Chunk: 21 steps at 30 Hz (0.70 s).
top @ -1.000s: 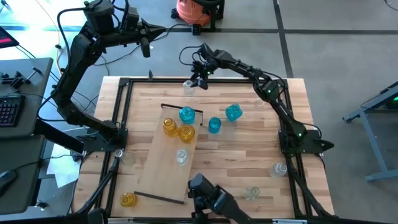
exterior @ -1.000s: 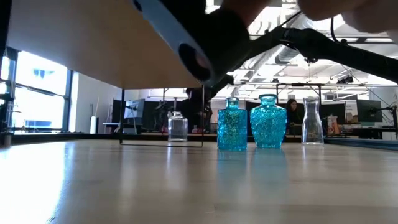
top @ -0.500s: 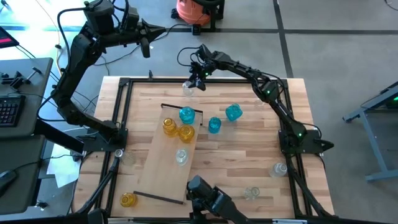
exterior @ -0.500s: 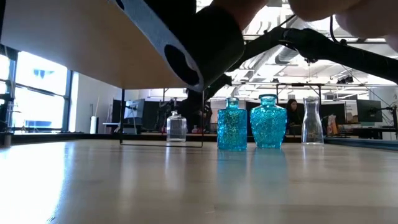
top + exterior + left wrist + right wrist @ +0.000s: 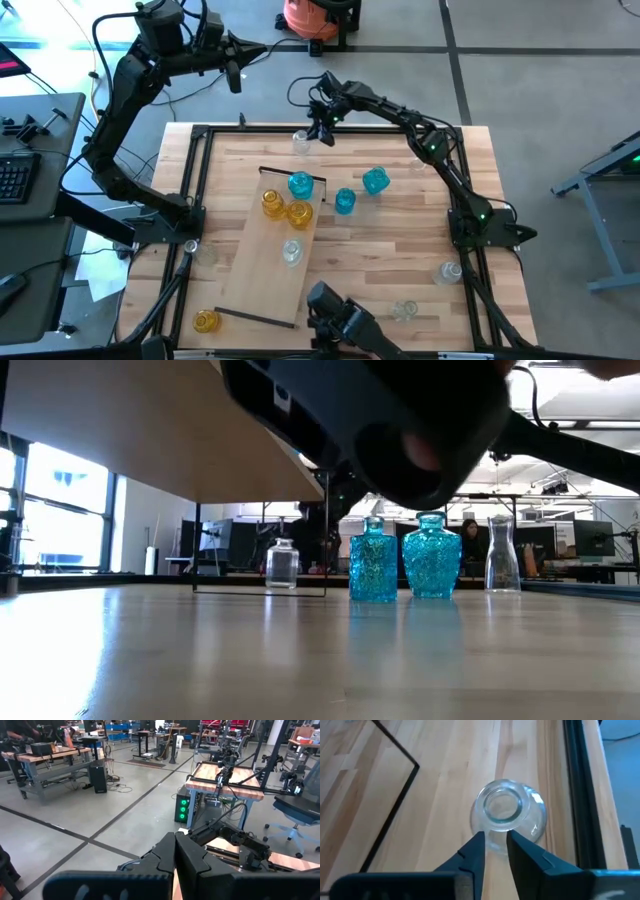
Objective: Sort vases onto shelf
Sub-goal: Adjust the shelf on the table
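The right gripper, fingers nearly closed just short of the clear vase at the table's far edge, grips off-centre, so the round glass may slip out.

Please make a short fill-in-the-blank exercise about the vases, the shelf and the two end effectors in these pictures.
1. The right end effector is at a ___ vase near the table's far edge.
2. Two ___ vases stand side by side on the shelf.
3. The left end effector is raised off the table and is ___.

Missing words: clear; yellow; shut
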{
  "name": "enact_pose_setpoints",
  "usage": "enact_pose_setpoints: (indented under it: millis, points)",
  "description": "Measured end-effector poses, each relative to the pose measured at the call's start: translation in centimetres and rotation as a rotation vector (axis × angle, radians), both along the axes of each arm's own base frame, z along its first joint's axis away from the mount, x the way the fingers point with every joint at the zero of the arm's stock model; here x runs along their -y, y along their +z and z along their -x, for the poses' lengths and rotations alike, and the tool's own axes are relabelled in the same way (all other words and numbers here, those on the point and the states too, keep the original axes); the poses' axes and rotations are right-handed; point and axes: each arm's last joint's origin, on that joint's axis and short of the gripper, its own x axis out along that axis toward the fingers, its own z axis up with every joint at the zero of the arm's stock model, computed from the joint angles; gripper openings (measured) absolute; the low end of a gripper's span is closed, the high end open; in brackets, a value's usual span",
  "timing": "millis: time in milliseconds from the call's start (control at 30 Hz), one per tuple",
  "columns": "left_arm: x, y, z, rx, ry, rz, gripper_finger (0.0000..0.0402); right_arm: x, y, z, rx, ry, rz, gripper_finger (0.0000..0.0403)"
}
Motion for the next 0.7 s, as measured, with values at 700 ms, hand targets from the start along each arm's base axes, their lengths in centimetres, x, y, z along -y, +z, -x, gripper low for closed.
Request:
enact_pose_setpoints:
  millis: [700]
  points:
    - [0.0, 0.0, 0.0, -0.001, 0.0, 0.0, 0.0, 0.7, -0.7, 1.0, -0.186, -0.057, 0.209, 0.0062]
